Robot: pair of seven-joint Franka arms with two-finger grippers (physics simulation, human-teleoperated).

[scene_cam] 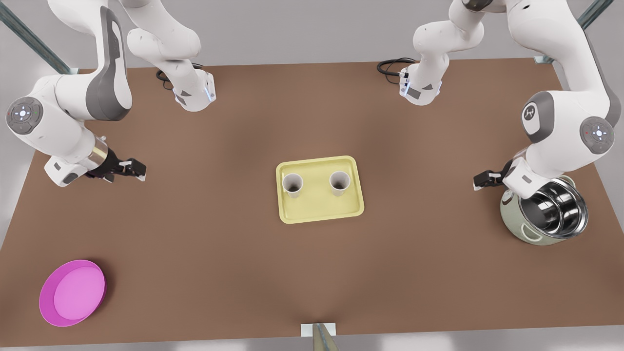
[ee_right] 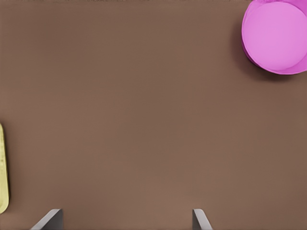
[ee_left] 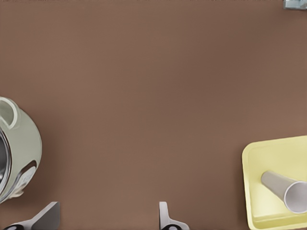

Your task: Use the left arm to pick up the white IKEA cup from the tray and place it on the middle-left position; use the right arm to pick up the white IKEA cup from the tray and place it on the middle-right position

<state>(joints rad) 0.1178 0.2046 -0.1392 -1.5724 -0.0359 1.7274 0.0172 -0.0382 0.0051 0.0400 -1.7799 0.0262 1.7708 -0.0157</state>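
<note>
The pale-yellow tray (scene_cam: 317,207) lies at the table's centre with two white cups standing on it, one (scene_cam: 293,184) toward the front view's left and one (scene_cam: 340,183) toward its right. My left gripper (scene_cam: 480,181) hovers near the table's edge at the front view's right, beside the pot, open and empty; its wrist view has its fingertips (ee_left: 164,215) wide apart, the tray (ee_left: 268,158) and one cup (ee_left: 288,190). My right gripper (scene_cam: 136,169) hangs at the front view's left, also open (ee_right: 125,220) and empty, far from the tray (ee_right: 3,172).
A green pot with a steel inside (scene_cam: 546,214) (ee_left: 19,148) stands at the front view's right, under the left arm's wrist. A round pink dish (scene_cam: 72,292) (ee_right: 278,36) sits at the near left corner. Plain brown tabletop (scene_cam: 214,195) stretches on both sides of the tray.
</note>
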